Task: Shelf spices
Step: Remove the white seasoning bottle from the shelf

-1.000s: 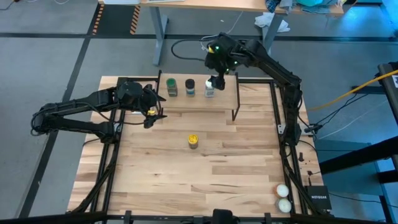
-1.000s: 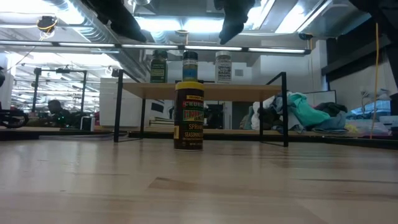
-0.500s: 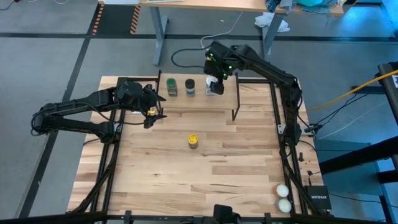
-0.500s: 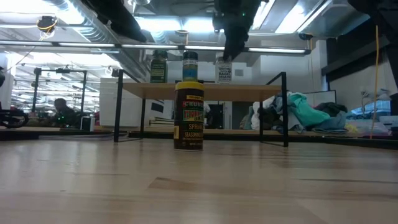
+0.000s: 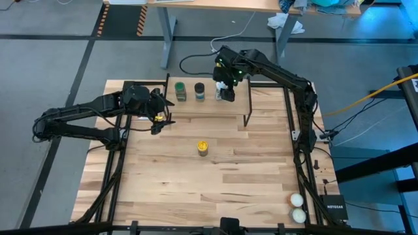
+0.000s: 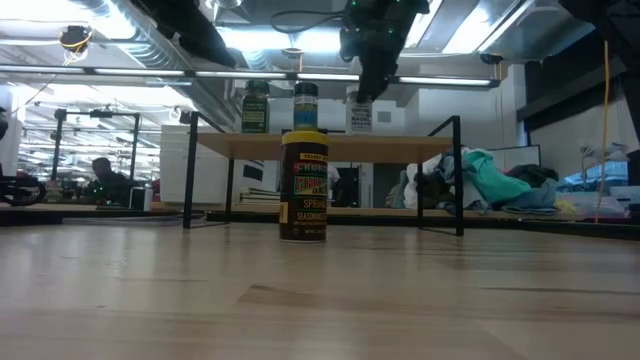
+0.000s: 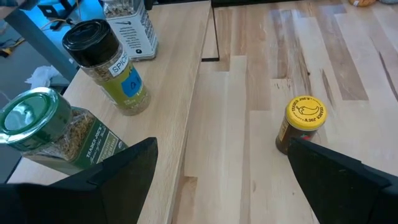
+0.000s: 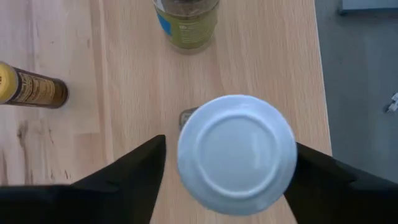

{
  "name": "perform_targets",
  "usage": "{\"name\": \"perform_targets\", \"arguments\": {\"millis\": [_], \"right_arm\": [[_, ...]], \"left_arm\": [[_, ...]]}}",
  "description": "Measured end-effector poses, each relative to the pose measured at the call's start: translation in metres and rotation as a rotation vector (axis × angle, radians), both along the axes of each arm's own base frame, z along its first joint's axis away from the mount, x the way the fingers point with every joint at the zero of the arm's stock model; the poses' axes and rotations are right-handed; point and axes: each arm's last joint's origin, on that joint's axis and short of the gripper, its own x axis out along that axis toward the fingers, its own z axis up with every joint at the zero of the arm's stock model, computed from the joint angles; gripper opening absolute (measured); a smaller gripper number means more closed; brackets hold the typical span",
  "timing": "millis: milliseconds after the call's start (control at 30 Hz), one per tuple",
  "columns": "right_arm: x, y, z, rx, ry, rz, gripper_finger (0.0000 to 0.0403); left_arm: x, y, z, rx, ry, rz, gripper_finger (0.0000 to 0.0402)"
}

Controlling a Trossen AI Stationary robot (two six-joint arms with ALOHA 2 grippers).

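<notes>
Three spices stand upright on the shelf (image 5: 209, 106) at the table's far side: a green-lidded jar (image 5: 180, 90), a black-lidded jar (image 5: 200, 90) and a white-lidded jar (image 8: 236, 152). The amber yellow-lidded jar (image 5: 203, 148) stands on the tabletop in front of the shelf. My right gripper (image 8: 227, 180) is open and points down over the white-lidded jar, one finger on each side of its lid. My left gripper (image 5: 160, 118) hangs open by the shelf's left end, holding nothing. My right gripper comes at the white lid (image 8: 205, 134) from above. A narrow gap shows beside one finger (image 8: 130, 177). Whether the other finger (image 8: 323, 177) touches the lid, I cannot tell. The jar stands upright on the shelf board.
Two whitish balls (image 5: 298, 207) and a black box (image 5: 335, 209) lie at the table's near right corner. Thin black shelf legs (image 6: 459, 175) stand on the tabletop. Bare wood stretches across the near half of the table (image 5: 196, 189).
My right gripper has come down from above the shelf to the white-lidded jar and tipped to point more steeply down. The jars have stayed where they were.
</notes>
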Motion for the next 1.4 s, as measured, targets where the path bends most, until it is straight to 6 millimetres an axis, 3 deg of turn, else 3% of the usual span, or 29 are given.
{"name": "perform_targets", "arguments": {"millis": [167, 400, 533, 733, 833, 933, 1200, 1400], "right_arm": [[0.001, 0.0, 0.0, 0.001, -0.008, 0.003, 0.0203], [0.007, 0.014, 0.002, -0.004, -0.007, 0.042, 0.0199], [0.014, 0.038, 0.012, -0.027, -0.005, 0.097, 0.0199], [0.02, 0.084, 0.05, -0.1, -0.078, 0.178, 0.0199], [0.016, 0.109, 0.068, -0.075, -0.115, 0.179, 0.0199], [0.008, 0.137, 0.071, -0.016, -0.098, 0.18, 0.0199], [0.02, 0.215, 0.044, 0.07, -0.026, 0.241, 0.0199], [0.033, 0.235, -0.01, 0.05, 0.062, 0.158, 0.0199]], "left_arm": [[0.001, 0.0, 0.001, 0.004, -0.013, 0.0, 0.0351], [0.001, 0.0, 0.001, 0.003, -0.012, 0.0, 0.0351], [0.001, 0.0, 0.001, 0.005, -0.011, -0.001, 0.0351], [0.001, 0.0, 0.001, 0.005, -0.009, -0.002, 0.0351], [0.001, 0.0, 0.001, 0.003, -0.009, -0.001, 0.0351], [0.0, 0.0, 0.0, 0.001, -0.004, 0.0, 0.0351], [0.0, 0.001, -0.012, -0.007, 0.03, 0.002, 0.0351], [0.002, 0.001, -0.01, 0.0, 0.002, 0.002, 0.0351]]}}
